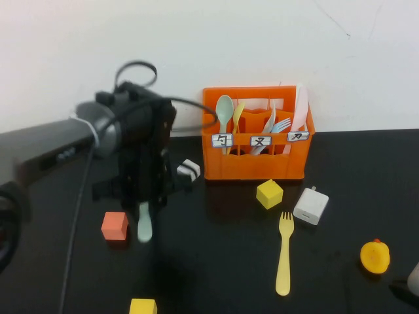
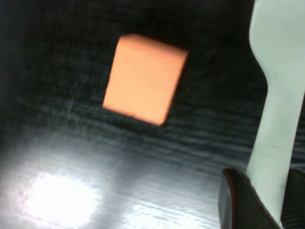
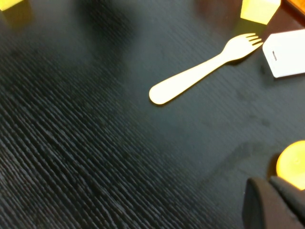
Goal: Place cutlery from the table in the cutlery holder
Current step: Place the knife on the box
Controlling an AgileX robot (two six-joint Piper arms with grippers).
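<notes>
Knife [image 1: 145, 224]: pale mint-green plastic, clasped by the left gripper [image 1: 145, 208]; long axis near vertical, free end hanging down just beside an orange cube [image 1: 114, 226].
Fork [image 1: 284, 251]: yellow, smooth plastic, laid flat on the matte black table [image 1: 216, 275]; tines pointed toward the cutlery holder [image 1: 256, 136], handle toward the robot.
Holder: bright orange crate at the back; three white labels with black characters, 勺 (spoon), 叉 (fork) and 刀 (knife).
Right gripper [image 3: 272, 202]: clenched, nothing held, low at the table's right edge near a yellow duck [image 1: 376, 256].
</notes>
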